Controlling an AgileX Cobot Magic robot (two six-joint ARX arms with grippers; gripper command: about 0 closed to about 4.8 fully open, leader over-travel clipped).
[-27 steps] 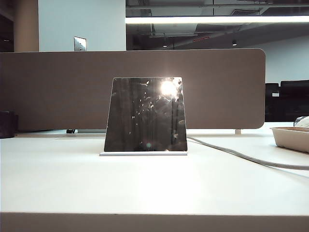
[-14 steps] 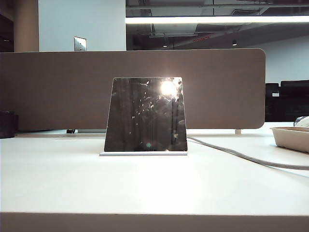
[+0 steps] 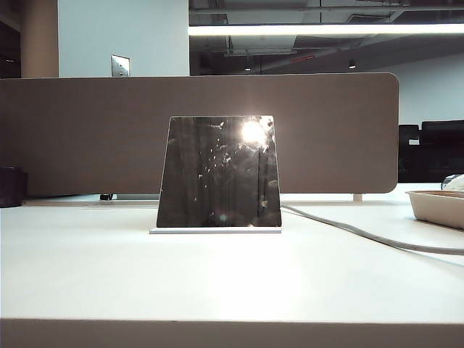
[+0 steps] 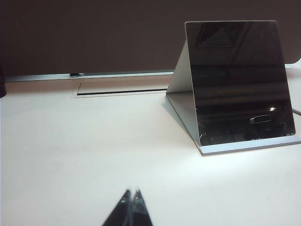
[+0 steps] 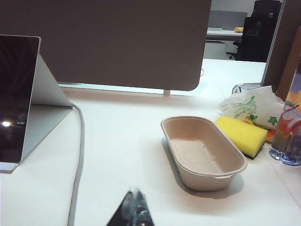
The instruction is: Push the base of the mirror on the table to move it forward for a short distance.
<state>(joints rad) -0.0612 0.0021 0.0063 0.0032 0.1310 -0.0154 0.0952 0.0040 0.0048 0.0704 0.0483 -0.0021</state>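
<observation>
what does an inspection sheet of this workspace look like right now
surface: white table, bare in front of the mirror
job's things: mirror upright on its base, untouched
clutter: beige tray, yellow sponge, plastic bag, bottle
grippers: left gripper and right gripper both shut, short of the mirror
cables: grey cable runs from behind the mirror
surroundings: dark brown partition board, office behind
</observation>
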